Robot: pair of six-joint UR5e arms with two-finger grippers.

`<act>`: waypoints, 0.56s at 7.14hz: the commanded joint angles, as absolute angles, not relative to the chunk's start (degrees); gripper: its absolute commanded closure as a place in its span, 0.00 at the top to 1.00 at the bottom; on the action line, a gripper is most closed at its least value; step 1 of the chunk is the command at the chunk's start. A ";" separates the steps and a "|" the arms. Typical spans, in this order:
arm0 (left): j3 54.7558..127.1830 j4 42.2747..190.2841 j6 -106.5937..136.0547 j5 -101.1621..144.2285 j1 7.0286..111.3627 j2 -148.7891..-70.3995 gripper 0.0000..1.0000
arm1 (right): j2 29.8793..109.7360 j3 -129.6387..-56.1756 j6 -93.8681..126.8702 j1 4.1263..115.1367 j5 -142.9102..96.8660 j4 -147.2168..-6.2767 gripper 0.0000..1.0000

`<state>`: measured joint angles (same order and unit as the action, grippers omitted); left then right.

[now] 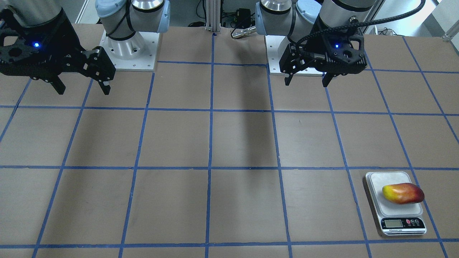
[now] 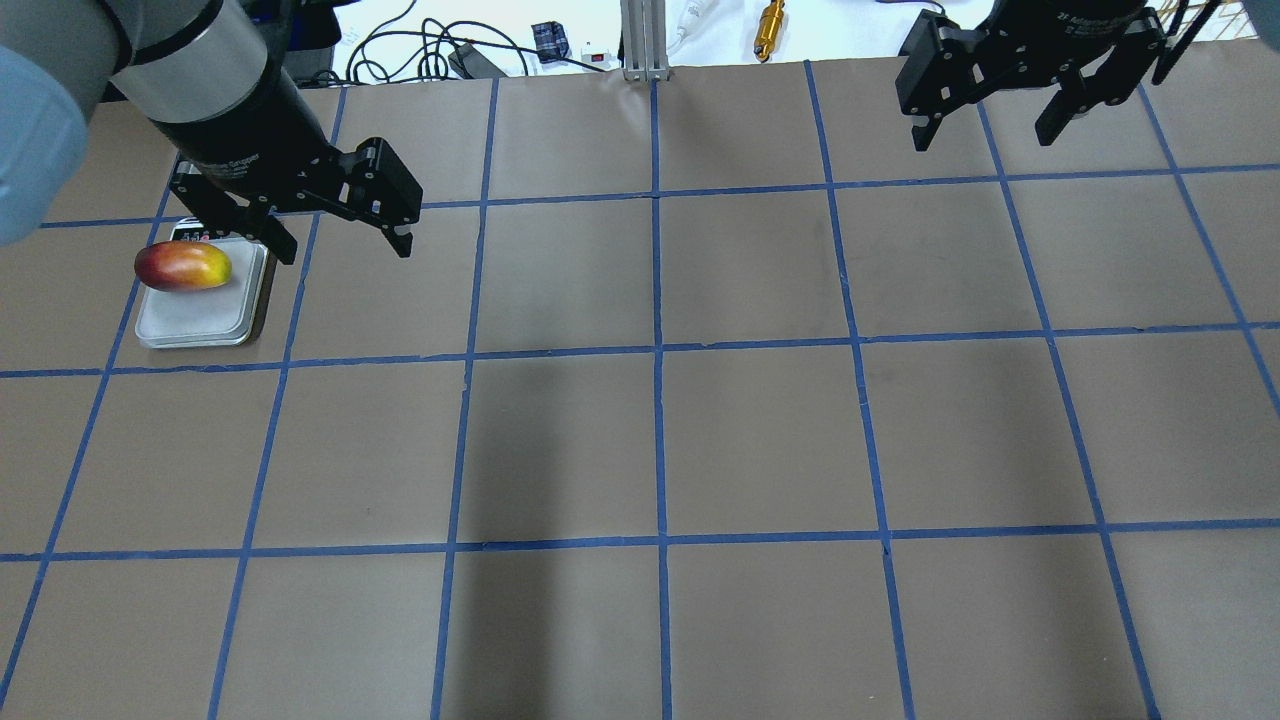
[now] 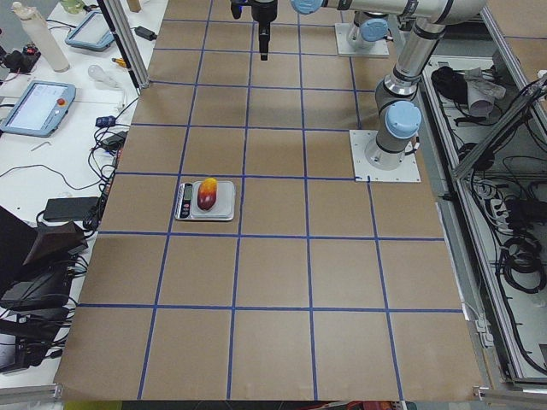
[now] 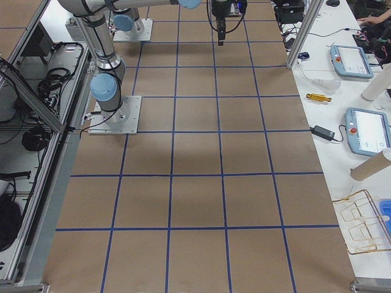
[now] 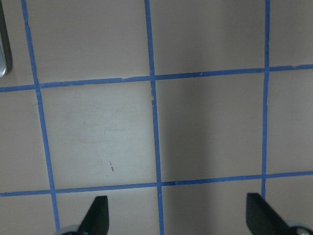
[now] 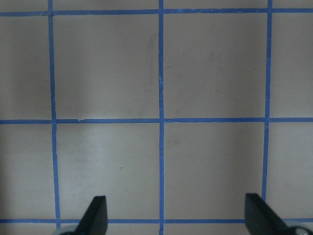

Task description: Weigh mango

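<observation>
Nothing can be read here. The screen on the scale [image 1: 378, 186] is too tiny, and the white print on the left arm [image 2: 215, 95] is blurry.

left gripper [image 2: 344, 252]: hanging above the table [image 2: 760, 440], fingers [image 2: 398, 232] pointing down, spread wide | right gripper [image 2: 982, 140]: same deal, fingers wide apart

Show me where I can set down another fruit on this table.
The table is bare from the middle across to the robot's right. Only the scale, holding the mango, takes up room, at the robot's far left.
</observation>
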<state>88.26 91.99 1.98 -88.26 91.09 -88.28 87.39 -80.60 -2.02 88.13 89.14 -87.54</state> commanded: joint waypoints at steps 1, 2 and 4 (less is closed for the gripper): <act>87.98 90.35 2.90 -88.24 91.14 -88.42 1.00 | 87.36 -80.60 -2.02 88.15 89.12 -87.54 1.00; 87.54 90.35 2.73 -88.50 91.14 -88.59 1.00 | 87.36 -80.60 -2.02 88.15 89.21 -87.54 1.00; 87.45 90.44 2.55 -88.68 91.14 -88.68 1.00 | 87.45 -80.60 -2.02 88.15 89.12 -87.54 1.00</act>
<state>87.54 90.44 2.66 -88.55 91.14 -88.59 87.41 -80.60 -2.02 88.15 89.15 -87.54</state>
